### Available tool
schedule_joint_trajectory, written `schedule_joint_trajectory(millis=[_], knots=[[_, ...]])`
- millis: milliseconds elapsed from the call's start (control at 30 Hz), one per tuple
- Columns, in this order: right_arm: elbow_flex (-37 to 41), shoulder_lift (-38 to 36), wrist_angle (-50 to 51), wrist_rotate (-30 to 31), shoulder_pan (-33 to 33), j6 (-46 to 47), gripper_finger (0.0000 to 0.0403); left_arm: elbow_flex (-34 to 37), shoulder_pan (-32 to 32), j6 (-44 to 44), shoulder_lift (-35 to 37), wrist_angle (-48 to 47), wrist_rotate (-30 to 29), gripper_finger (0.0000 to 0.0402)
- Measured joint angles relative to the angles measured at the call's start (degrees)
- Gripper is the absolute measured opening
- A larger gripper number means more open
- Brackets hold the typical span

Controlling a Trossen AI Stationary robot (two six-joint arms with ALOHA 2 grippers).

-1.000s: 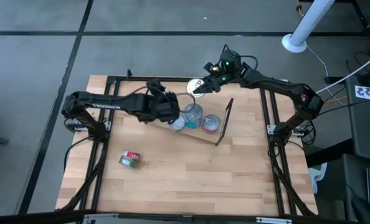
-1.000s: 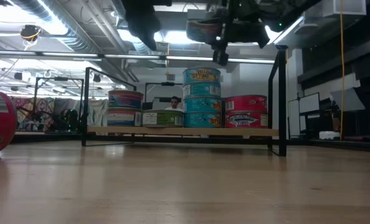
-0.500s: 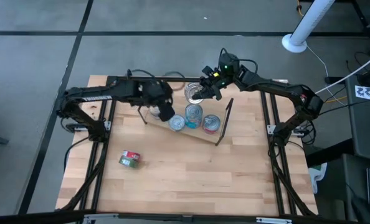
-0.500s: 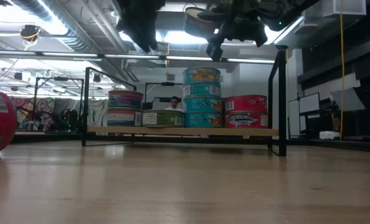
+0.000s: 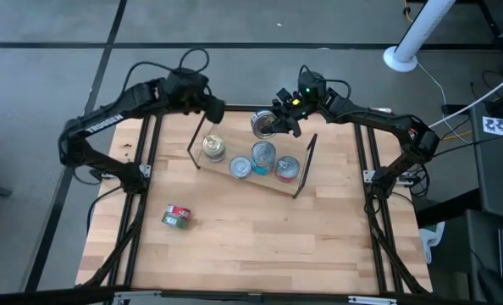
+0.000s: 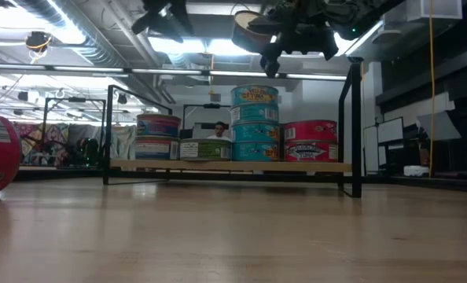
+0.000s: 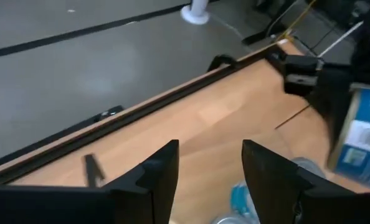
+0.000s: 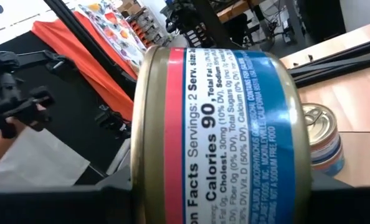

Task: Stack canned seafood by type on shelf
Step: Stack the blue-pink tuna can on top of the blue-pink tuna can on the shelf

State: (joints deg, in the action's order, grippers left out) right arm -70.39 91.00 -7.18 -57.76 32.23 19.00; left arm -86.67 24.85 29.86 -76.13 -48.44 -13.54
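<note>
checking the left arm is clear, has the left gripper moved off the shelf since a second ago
Yes. The left gripper has pulled back from over the shelf toward the table's back edge.

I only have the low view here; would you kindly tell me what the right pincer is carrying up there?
Observer: The right pincer grips a can with a blue label and a red band.
Operator: Thank you. Is the left pincer holding anything?
Observer: No, the left pincer is empty, fingers apart, near the table's back edge.
Operator: And the red tin at my far left?
Observer: That loose can lies on its side at the table's front left, well apart from the shelf.
</note>
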Motion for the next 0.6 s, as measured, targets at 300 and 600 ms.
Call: schedule_joint_trajectory(millis=[300, 600], knots=[[0.0, 0.0, 0.0, 0.1, 0.0, -1.3, 0.0177, 0.0, 0.0, 0.2, -4.3, 11.6, 1.0, 0.0168], [0.0, 0.0, 0.0, -0.8, 0.0, -1.4, 0.0177, 0.0, -0.2, -0.7, -4.8, 10.1, 1.0, 0.0168]])
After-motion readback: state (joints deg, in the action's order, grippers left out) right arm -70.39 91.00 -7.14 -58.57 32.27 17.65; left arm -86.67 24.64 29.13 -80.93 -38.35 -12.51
